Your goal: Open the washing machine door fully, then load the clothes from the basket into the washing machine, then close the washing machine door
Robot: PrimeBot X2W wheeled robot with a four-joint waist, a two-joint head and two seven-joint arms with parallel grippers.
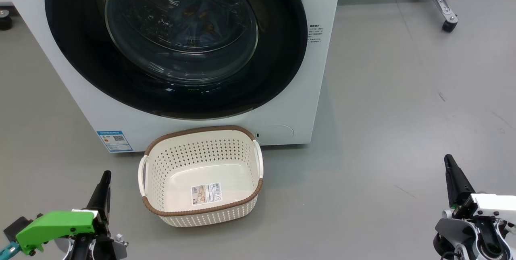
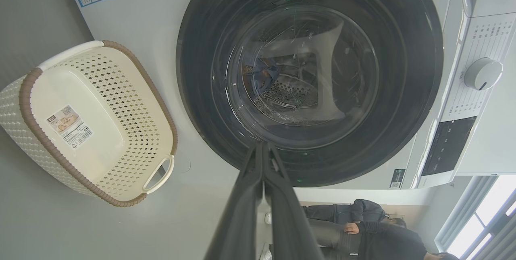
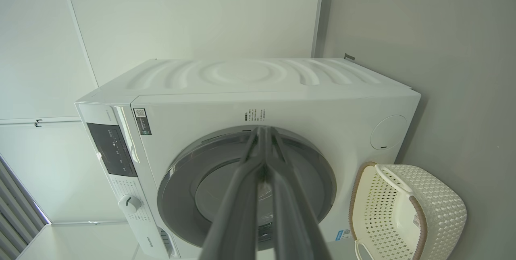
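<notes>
The white washing machine (image 1: 318,90) stands ahead with its round black-rimmed door (image 1: 80,62) closed against its front. Through the glass I make out the clothes (image 1: 193,18) as blue and orange fabric inside the drum. On the grey floor in front sits the cream basket (image 1: 161,171), with nothing in it but a barcode sticker. My left gripper (image 1: 105,175) is at the lower left, shut, holding nothing. At the lower right my right gripper (image 1: 448,159) is shut too, well away from the basket. The wrist views show the door (image 2: 403,90) (image 3: 177,187) beyond closed fingers.
A castor of a metal frame (image 1: 448,24) stands on the floor at the far right. A small black wheel (image 1: 5,22) is at the far left edge. Two people (image 2: 363,227) in dark clothes stand beyond the machine in the left wrist view.
</notes>
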